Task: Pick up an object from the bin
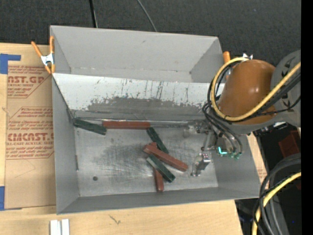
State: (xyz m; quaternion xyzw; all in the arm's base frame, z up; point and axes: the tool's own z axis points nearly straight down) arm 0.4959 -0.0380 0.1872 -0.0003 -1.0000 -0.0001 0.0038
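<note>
- Bin (132, 53): grey metal, with loose sticks on its floor.
- Dark green stick (89, 127): at the floor's 9 o'clock side, against the back wall's foot, long axis roughly 9-to-3.
- Long red-brown stick (126, 125): just beside it toward 3 o'clock, along the same wall, axis 9-to-3.
- Heap of crossed sticks, mid-floor: the top red-brown stick (165, 158) runs 10-to-4, and its 4 o'clock end points at me. A dark green stick (164, 171) lies just beside it.
- My gripper (198, 166): low at the heap's 3 o'clock, just beside that end. I cannot tell whether it is spread or closed, and I see nothing held.
- Handling note, my judgement: shift toward 9 o'clock, grip across the 10-to-4 axis, and take the free end clear of the green neighbour.
</note>
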